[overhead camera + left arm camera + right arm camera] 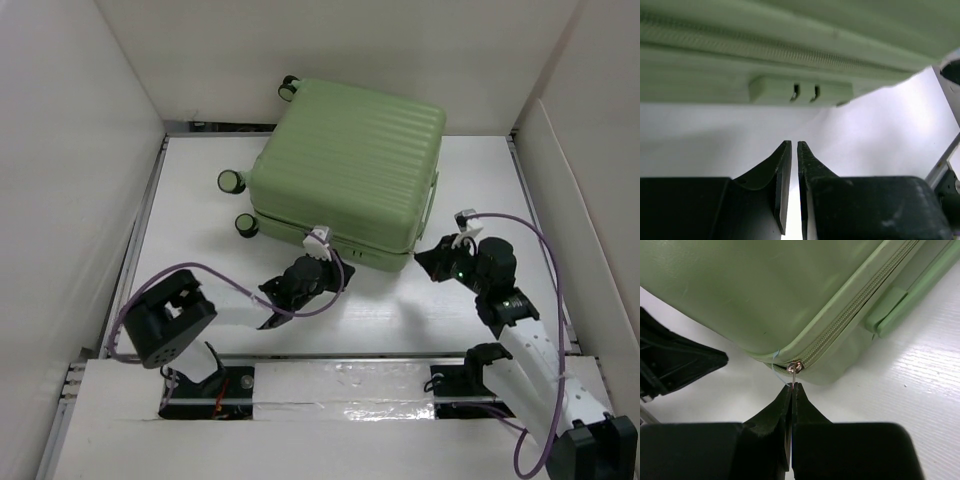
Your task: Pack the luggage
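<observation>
Right gripper clamped on zipper pull of luggage; left gripper nearly closed (holding nothing), facing its zip side

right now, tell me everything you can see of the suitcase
The suitcase is a pale green ribbed hard shell, closed, lying flat on the white table, black-and-green wheels at its left end. A matching zipper runs round the seam; a raised block with two slots sits on the near side. At the near right corner the right gripper, jaws shut, seems to pinch the zipper pull.
</observation>
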Controlling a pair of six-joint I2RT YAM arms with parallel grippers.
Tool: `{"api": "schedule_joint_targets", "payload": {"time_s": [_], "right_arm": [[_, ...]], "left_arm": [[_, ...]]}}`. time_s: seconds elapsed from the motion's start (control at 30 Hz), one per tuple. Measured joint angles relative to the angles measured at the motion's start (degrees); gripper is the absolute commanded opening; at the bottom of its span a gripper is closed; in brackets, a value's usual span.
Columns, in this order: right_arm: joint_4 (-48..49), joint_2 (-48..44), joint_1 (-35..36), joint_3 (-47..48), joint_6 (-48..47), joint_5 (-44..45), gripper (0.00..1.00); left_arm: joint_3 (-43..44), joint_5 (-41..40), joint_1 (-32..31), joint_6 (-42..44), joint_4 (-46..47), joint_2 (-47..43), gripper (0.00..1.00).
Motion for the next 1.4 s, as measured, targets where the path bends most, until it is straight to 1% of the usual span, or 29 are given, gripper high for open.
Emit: {"api": "schedule_joint_targets", "payload": {"time_s": [0.13, 0.27, 0.37, 0.47, 0.57, 0.73, 0.83, 0.87, 0.93, 0.97, 1.0, 1.03, 1.1, 1.2, 1.33, 1.4], "right_arm": [[-0.46, -3.3, 0.26, -1.31, -0.04, 0.52, 0.0], [-0.66, -3.96, 3.85, -1.55, -0.24, 3.48, 0.0], [-0.63, -3.78, 9.53, -1.57, -0.02, 7.28, 0.0], [-0.37, -3.15, 16.61, -1.57, 0.57, 14.6, 0.0], [0.81, -2.23, 21.4, -1.57, 1.84, 20.7, 0.0], [8.96, 5.77, 28.76, -1.57, 6.08, 29.05, 0.0], [14.95, 11.98, 32.68, -0.85, 7.8, 35.28, 0.0], [16.17, 13.49, 33.29, -0.42, 8.26, 36.17, 0.0], [17.59, 14.45, 34.21, -0.26, 8.96, 38.18, 0.0], [18.25, 14.49, 34.49, -0.28, 9.25, 38.38, 0.0], [18.47, 14.45, 34.64, -0.33, 9.35, 38.4, 0.0], [18.51, 14.36, 34.71, -0.33, 9.51, 38.18, 0.0], [18.21, 13.84, 34.67, -0.35, 9.53, 37.48, 0.0], [17.42, 12.87, 34.51, -0.39, 9.42, 36.48, 0.0], [17.35, 12.59, 34.51, -0.68, 9.44, 35.36, 0.0], [17.62, 12.57, 34.45, -0.87, 9.44, 34.86, 0.0]], "left_arm": [[5.84, 0.85, 0.04, -0.02, 2.95, 7.02, 0.08], [9.35, 4.07, -0.57, -0.63, 4.37, 10.8, 0.08], [11.56, 6.58, -0.59, -1.44, 4.79, 14.01, 0.08], [12.26, 7.41, -0.48, -1.53, 5.2, 14.8, 0.08], [12.52, 7.74, -0.42, -1.55, 5.27, 14.97, 0.08], [13.4, 8.52, -0.22, -1.66, 5.6, 16.04, 0.08], [14.38, 8.83, -0.17, -1.9, 6.25, 17.11, 0.19], [14.38, 9.31, -0.04, -2.21, 6.56, 17.14, 0.32], [13.07, 9.77, 1.07, -3.17, 6.32, 16.41, 0.48], [11.63, 9.99, 2.12, -3.78, 6.67, 15.87, 0.54], [9.75, 9.99, 3.52, -4.17, 6.86, 14.73, 0.63], [7.65, 9.68, 5.31, -4.55, 6.62, 12.81, 0.66], [2.78, 8.59, 9.29, -5.46, 6.03, 7.04, 0.7], [-3.04, 5.46, 13.62, -6.62, 4.52, -3.98, 0.72], [-4.92, 4.24, 17.97, -8.07, 0.57, -15.74, 0.75], [-4.79, 4.02, 22.45, -9.73, -1.22, -19.56, 0.76]]}}
